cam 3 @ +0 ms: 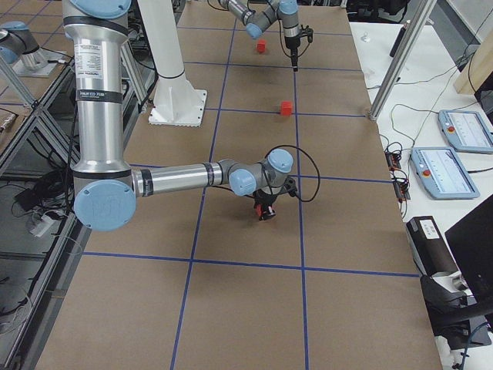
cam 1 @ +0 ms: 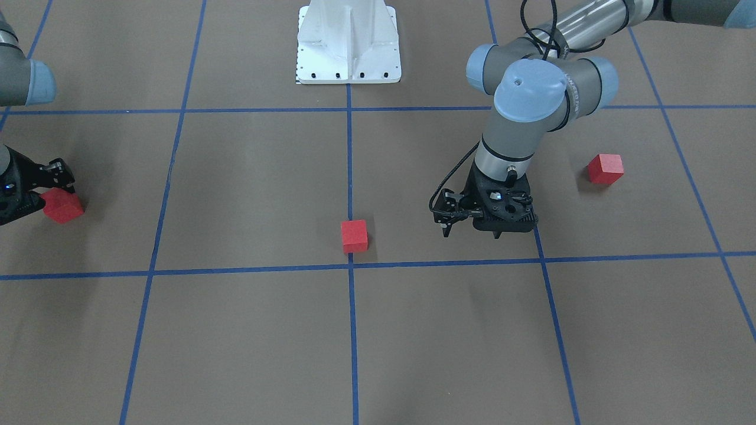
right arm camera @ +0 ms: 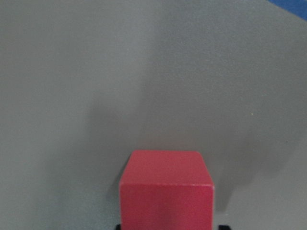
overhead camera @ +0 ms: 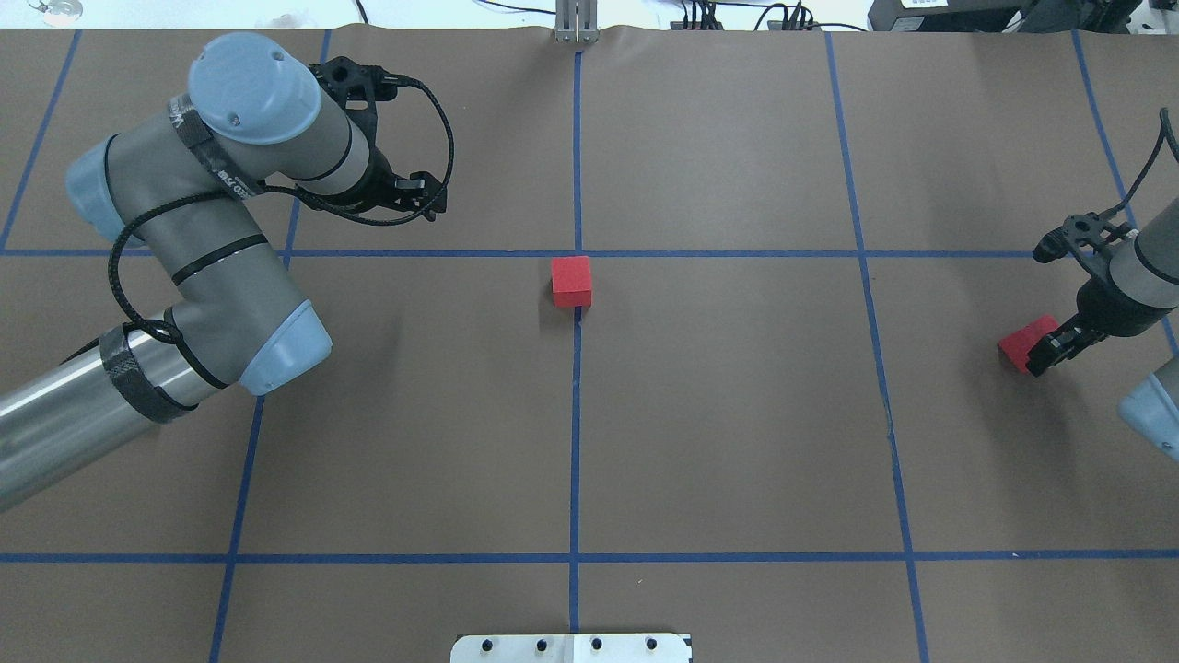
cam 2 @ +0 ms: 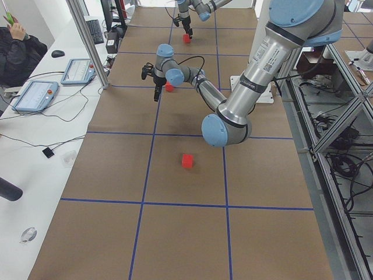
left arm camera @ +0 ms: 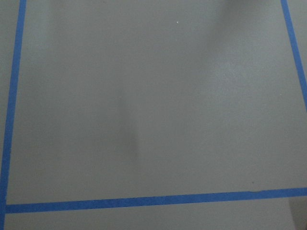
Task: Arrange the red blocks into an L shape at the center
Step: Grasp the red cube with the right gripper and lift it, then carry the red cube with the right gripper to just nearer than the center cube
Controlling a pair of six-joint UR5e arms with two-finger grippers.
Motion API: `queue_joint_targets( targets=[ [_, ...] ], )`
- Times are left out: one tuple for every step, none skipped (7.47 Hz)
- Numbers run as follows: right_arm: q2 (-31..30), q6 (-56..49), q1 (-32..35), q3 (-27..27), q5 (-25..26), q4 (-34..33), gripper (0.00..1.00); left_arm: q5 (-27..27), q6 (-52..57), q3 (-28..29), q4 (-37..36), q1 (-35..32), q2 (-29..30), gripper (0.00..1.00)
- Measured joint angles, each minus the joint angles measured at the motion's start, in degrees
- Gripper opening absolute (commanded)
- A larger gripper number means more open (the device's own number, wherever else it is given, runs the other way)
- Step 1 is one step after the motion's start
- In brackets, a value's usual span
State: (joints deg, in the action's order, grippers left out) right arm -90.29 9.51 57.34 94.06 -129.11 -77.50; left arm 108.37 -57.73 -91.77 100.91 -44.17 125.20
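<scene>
One red block (cam 1: pixel 354 236) sits on the centre line just behind the centre crossing (cam 1: pixel 351 267); it also shows in the overhead view (overhead camera: pixel 571 281). My left gripper (cam 1: pixel 472 232) hangs open and empty, fingers down, to the robot's left of that block. The left wrist view shows only bare paper and tape. A second red block (cam 1: pixel 605 169) lies further out, beyond the left arm, and that arm hides it in the overhead view. My right gripper (overhead camera: pixel 1043 354) is closing on the third red block (overhead camera: pixel 1021 342) at the table's far right; the block fills the bottom of the right wrist view (right arm camera: pixel 165 191).
The white pedestal base (cam 1: pixel 348 44) stands on the centre line at the robot's side. The left arm's elbow (overhead camera: pixel 230 304) reaches over the left half of the table. Blue tape lines (overhead camera: pixel 718 253) grid the brown paper.
</scene>
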Motion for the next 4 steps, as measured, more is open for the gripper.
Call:
queue_joint_targets(
  targets=[
    [0.06, 1.22, 0.08, 1.64, 0.63, -0.02, 0.00, 0.00, -0.10, -0.10, 0.02, 0.04, -0.01, 0.99],
    [0.37, 4.82, 0.24, 5.12, 1.19, -0.22, 0.00, 0.00, -0.12, -0.30, 0.01, 0.01, -0.02, 0.99],
    [1.70, 10.08, 0.43, 8.52, 1.36, -0.48, 0.00, 0.00, 0.00, -0.47, 0.03, -0.01, -0.23, 0.99],
    [4.53, 16.12, 0.20, 10.41, 1.27, -0.65, 0.00, 0.02, 0.12, -0.80, 0.10, -0.05, -0.85, 0.99]
  ],
)
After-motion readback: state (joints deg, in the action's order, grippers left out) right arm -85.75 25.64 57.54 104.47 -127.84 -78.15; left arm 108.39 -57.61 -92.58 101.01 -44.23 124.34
